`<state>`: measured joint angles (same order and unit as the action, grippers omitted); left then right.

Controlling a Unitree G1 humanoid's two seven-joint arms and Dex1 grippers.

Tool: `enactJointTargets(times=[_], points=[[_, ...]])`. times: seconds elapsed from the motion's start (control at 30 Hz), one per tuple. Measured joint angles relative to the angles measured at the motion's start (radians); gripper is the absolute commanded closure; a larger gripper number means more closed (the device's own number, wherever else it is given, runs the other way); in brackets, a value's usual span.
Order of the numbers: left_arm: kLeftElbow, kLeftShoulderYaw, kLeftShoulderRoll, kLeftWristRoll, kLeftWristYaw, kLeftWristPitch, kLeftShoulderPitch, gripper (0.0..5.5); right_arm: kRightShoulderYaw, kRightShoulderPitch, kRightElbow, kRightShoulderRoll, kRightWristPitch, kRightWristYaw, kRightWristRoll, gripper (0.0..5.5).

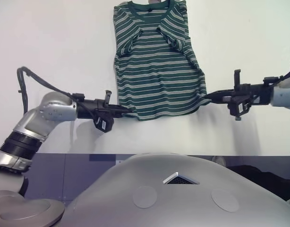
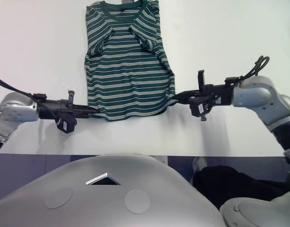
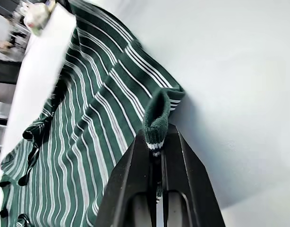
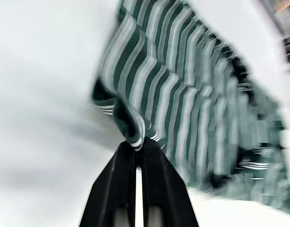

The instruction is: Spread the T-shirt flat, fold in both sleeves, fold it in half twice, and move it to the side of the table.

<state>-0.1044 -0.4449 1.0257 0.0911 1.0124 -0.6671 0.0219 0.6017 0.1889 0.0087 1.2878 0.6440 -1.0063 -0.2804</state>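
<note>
A green T-shirt with white stripes (image 1: 157,66) lies on the white table (image 1: 50,42), collar at the far edge, both sleeves folded in over the chest. My left gripper (image 1: 131,110) is shut on the hem's near left corner (image 3: 157,124). My right gripper (image 1: 206,97) is shut on the hem's near right corner (image 4: 131,127). Both corners are bunched between the fingers and slightly lifted off the table.
The table's near edge (image 1: 145,153) runs closer to me than my grippers. Bare white tabletop lies to the left (image 2: 36,47) and right (image 2: 230,38) of the shirt. A small pink object (image 1: 151,8) sits at the collar by the far edge.
</note>
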Motion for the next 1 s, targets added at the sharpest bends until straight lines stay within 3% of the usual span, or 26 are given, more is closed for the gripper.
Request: enactJointTargets(times=[0.07,0.2,0.37,0.47,0.6,0.73,0.9,1.0], points=[[-0.120,0.001,0.071,0.137,0.131,0.142,0.032,5.48,-0.023,-0.016,-0.161,0.106,-0.185,-0.166,-0.126,5.50],[-0.304,0.004,0.170,0.274,0.290,0.339,-0.008,5.48,-0.085,-0.104,-0.342,0.193,-0.379,-0.303,-0.218,5.50],[-0.492,0.026,0.325,0.410,0.389,0.537,-0.171,5.48,-0.169,-0.236,-0.459,0.261,-0.470,-0.371,-0.267,5.50],[-0.531,0.064,0.325,0.489,0.396,0.658,-0.160,5.48,-0.219,-0.267,-0.470,0.257,-0.537,-0.390,-0.293,5.50],[-0.502,0.095,0.243,0.586,0.404,0.838,-0.026,5.48,-0.279,-0.209,-0.418,0.164,-0.673,-0.419,-0.344,5.50],[-0.156,0.078,0.068,0.528,0.508,0.991,0.365,5.48,-0.235,0.164,-0.015,-0.132,-0.817,-0.490,-0.223,5.50],[0.271,-0.056,-0.013,0.352,0.597,0.893,0.613,5.48,-0.206,0.470,0.471,-0.343,-0.750,-0.534,-0.015,5.50],[0.530,-0.074,-0.114,0.252,0.594,0.784,0.725,5.48,-0.207,0.602,0.735,-0.473,-0.632,-0.477,0.106,5.50]])
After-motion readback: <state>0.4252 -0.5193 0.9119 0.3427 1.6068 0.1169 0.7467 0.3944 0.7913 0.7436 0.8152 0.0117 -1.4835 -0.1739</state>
